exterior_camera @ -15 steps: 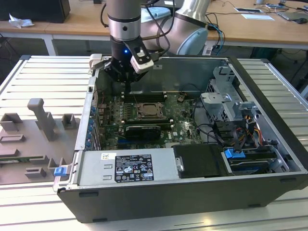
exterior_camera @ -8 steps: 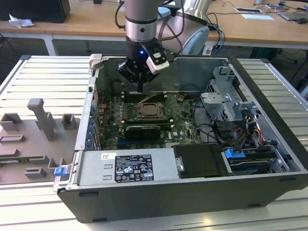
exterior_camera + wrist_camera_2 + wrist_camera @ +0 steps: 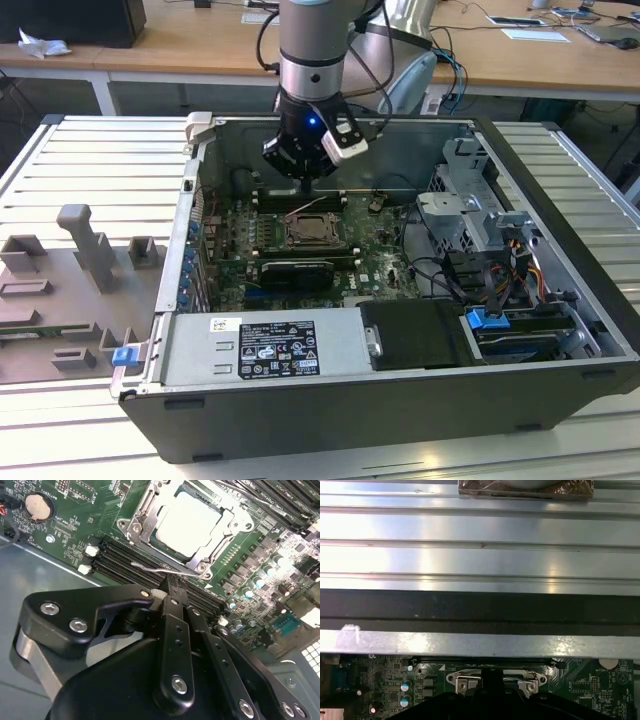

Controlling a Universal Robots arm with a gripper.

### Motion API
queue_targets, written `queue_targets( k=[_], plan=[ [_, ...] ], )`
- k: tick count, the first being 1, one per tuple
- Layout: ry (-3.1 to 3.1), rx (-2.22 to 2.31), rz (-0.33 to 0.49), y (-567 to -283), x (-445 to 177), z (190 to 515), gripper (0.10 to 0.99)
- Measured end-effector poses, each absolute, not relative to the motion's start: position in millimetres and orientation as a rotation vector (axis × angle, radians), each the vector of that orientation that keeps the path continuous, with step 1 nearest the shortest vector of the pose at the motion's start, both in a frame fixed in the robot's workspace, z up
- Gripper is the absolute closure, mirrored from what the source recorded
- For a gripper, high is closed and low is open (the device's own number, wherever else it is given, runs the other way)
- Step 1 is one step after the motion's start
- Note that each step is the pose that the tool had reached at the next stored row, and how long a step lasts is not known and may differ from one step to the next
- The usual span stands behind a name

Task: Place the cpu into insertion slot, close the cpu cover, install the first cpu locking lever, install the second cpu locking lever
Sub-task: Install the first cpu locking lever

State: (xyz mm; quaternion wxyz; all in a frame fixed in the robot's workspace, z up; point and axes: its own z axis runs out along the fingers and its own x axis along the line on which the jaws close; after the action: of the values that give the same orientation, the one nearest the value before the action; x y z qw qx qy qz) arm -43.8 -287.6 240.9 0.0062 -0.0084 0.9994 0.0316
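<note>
Hovering gripper [image 3: 169, 587], jaws pressed together, tips at the lever [image 3: 159, 569] just ahead; cpu [image 3: 189, 522] seated in slot [image 3: 134, 527] beyond, under cover [image 3: 227, 522]. Push lever steadily, avoiding slip.

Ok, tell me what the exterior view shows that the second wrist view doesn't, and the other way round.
Exterior view alone: the whole open computer case, the grey fixture blocks at that view's left, and the arm reaching down over the motherboard.

Second wrist view alone: the cpu lying in the insertion slot, a thin wire lever just ahead of the gripper, and a round coin battery.

Both: the cpu cover and the green motherboard.
</note>
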Motion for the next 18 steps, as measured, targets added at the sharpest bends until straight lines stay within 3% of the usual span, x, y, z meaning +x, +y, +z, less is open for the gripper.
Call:
queue_targets(
  k=[8, 18],
  plan=[
    [3.125, -0.026, 0.152, -287.7, -43.5, 238.3, 0.98],
    [3.125, -0.026, 0.153, -287.7, -31.3, 228.7, 0.98]
  ],
)
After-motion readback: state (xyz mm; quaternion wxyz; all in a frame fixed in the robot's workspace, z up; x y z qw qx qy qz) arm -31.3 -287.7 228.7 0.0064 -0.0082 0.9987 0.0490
